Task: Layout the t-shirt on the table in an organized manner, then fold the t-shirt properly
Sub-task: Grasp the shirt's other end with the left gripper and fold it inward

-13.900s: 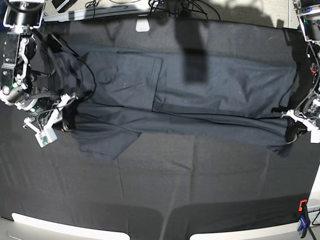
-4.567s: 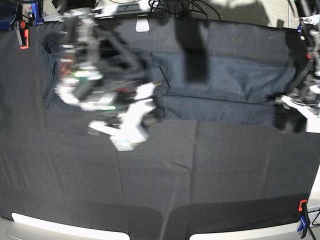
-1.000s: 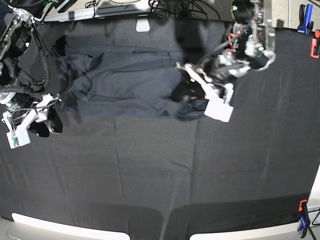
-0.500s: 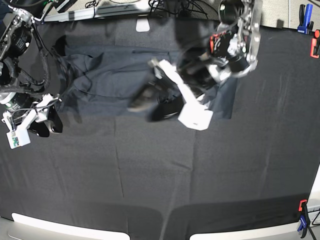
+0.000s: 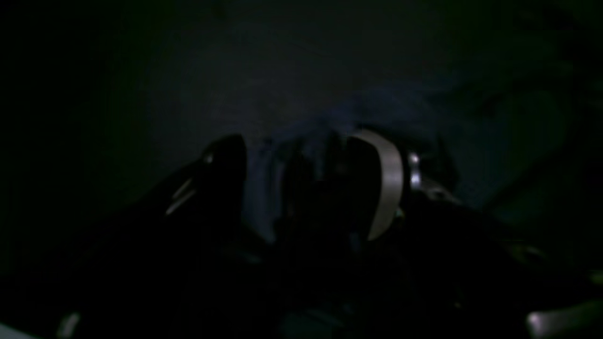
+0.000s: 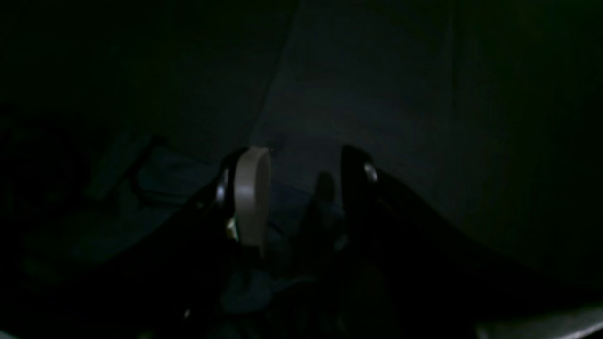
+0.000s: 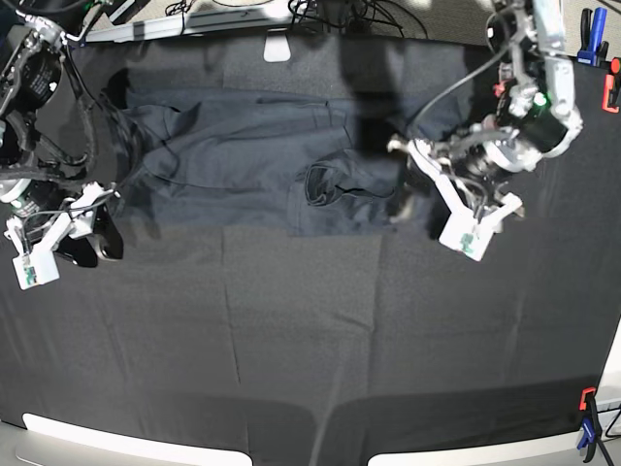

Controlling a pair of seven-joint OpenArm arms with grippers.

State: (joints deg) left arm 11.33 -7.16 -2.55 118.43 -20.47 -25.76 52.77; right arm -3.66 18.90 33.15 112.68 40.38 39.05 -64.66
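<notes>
- between the two sets of fingers, toward the far edge of the table, lies the t-shirt, folded into a wide band with a rumpled loop of cloth at the end nearer the left fingers.
- left fingers hang just beside that rumpled end, spread apart and holding nothing; the base view is blurred there, so whether they touch the cloth cannot be told.
- left arm reaches in from the far corner, bent at the wrist, with its white camera block tipped toward the near side.
- left wrist view is dark: two fingers stand apart over bluish fabric.
- right fingers hang high over bare table just off the shirt's other end, part-way spread, nothing between them.
- right arm drops steeply from the far corner.
</notes>
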